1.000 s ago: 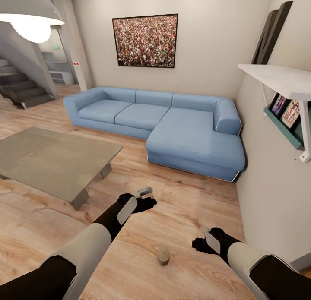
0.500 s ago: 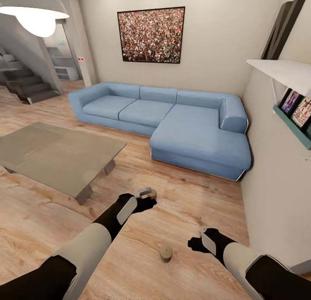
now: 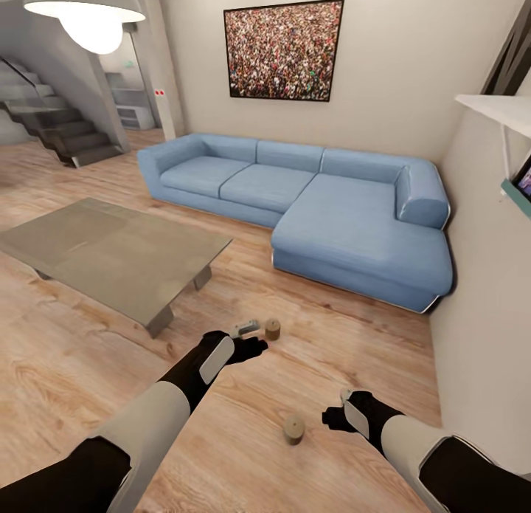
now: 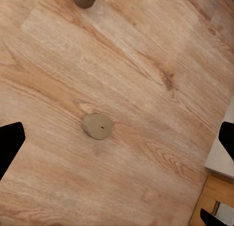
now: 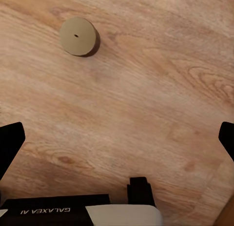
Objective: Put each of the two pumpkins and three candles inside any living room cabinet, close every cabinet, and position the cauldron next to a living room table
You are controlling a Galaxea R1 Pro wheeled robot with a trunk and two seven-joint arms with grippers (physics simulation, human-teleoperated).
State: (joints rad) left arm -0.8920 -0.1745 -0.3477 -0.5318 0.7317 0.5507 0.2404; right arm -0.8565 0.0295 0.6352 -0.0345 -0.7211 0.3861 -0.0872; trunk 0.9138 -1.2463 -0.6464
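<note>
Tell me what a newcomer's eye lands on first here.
The big blue sectional sofa against the far wall, under a crowd-photo picture. Next, the low grey coffee table to its left. Nearer, two stubby tan candles stand on the wood floor: one by the left gripper, one between the arms.

Bright even render, glowing pendant lamp, soft shadows, wide-angle stretch
</note>
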